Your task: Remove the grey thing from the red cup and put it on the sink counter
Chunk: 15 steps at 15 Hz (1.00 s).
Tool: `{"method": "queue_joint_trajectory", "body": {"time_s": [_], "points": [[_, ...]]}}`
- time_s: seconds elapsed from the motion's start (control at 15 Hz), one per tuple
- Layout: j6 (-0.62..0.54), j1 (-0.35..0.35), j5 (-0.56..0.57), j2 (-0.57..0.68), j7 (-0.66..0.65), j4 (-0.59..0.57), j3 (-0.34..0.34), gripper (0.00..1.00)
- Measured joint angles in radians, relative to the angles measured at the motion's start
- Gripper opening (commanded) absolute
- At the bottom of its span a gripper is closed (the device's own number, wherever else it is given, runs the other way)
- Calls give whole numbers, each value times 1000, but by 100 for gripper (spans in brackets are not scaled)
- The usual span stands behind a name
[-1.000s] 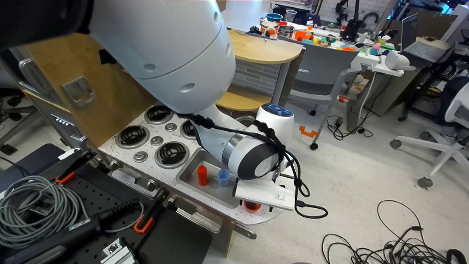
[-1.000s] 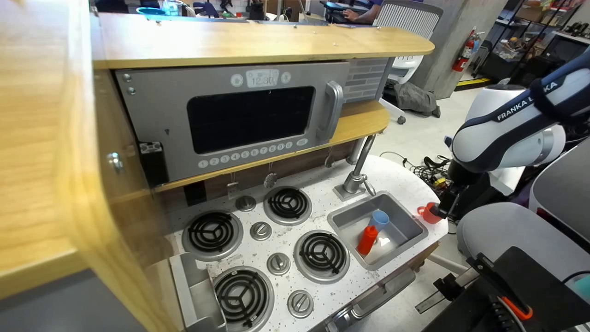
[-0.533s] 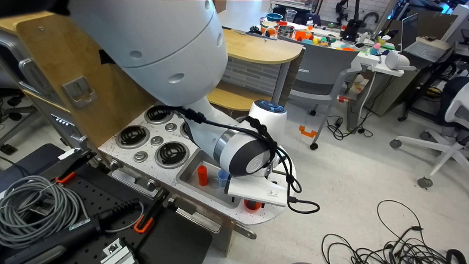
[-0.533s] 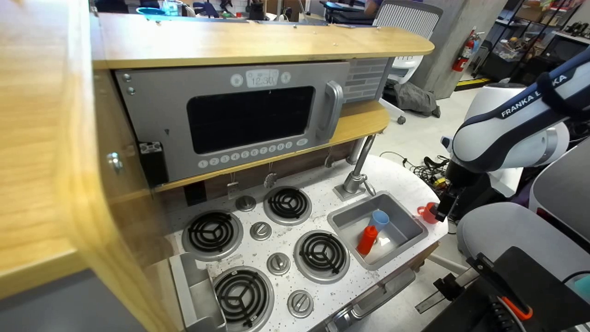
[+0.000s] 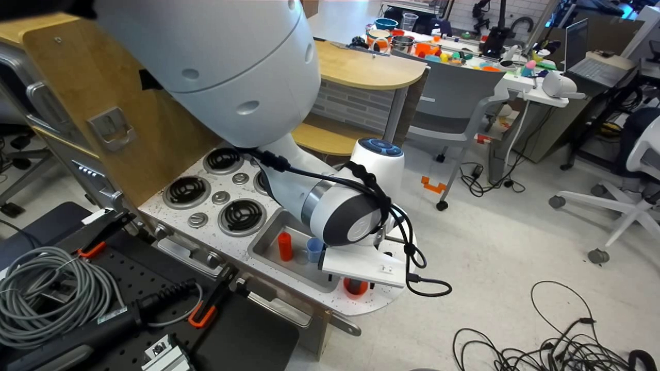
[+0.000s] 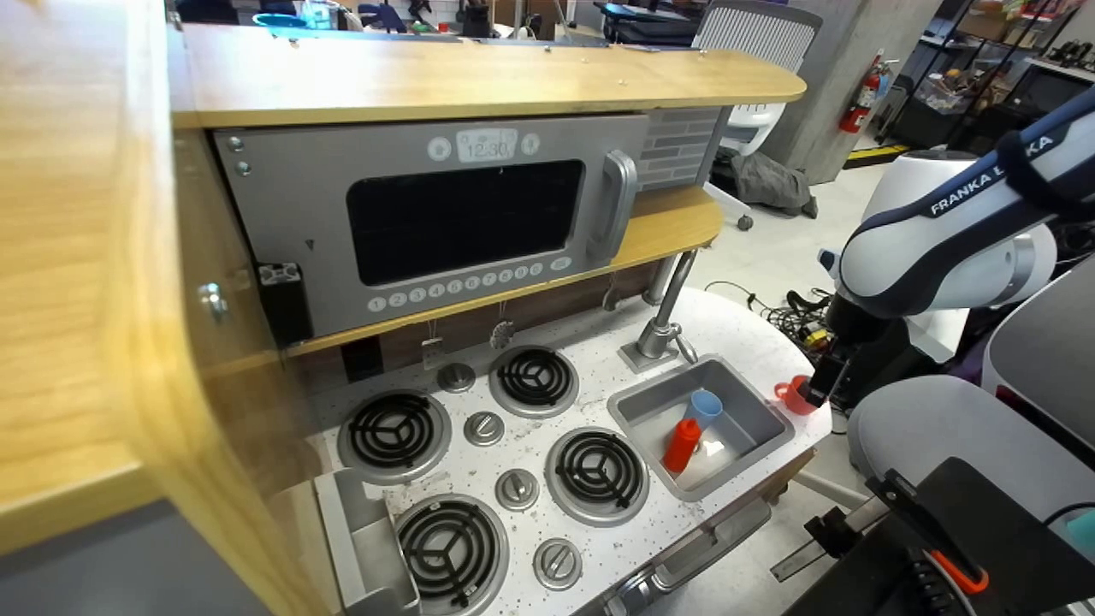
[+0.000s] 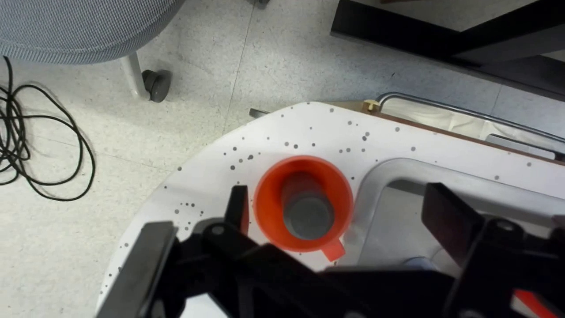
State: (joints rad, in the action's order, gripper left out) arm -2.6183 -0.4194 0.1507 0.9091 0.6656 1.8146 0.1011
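The red cup (image 7: 270, 207) stands upright on the white speckled sink counter (image 7: 212, 163), beside the basin. In the wrist view, the grey thing (image 7: 308, 216) is a dark grey cylinder standing inside the cup, leaning or seen at a slant. My gripper (image 7: 340, 210) is open with nothing between its fingers. One finger (image 7: 237, 205) is just left of the cup; the opposite finger (image 7: 446, 216) is over the basin. Both exterior views show the gripper (image 6: 819, 383) close above the red cup (image 6: 796, 396). The cup (image 5: 353, 294) also shows under the wrist, partly covered.
The metal sink basin (image 6: 753, 445) holds a blue cup (image 6: 704, 405) and an orange-red bottle (image 6: 682, 447). A faucet (image 6: 663, 329) rises behind it. Stove burners (image 6: 597, 475) lie beyond the basin. The counter's rounded edge is close to the cup.
My gripper has shifted a little toward the basin over the cup, mostly in the earlier half second, and is nearly still since. The red cup has not moved.
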Motion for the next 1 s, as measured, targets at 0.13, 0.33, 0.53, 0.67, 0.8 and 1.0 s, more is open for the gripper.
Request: {"method": "queue_joint_trajectory", "body": {"time_s": [0.13,0.33,0.53,0.67,0.8,1.0], "points": [[0,0,0,0,0,-1,0,100],[0,-1,0,1,0,-4,0,100],[0,-1,0,5,-1,-14,0,100],[0,-1,0,8,-1,-21,0,100],[0,-1,0,13,-2,-29,0,100],[0,-1,0,20,-2,-37,0,75]]}}
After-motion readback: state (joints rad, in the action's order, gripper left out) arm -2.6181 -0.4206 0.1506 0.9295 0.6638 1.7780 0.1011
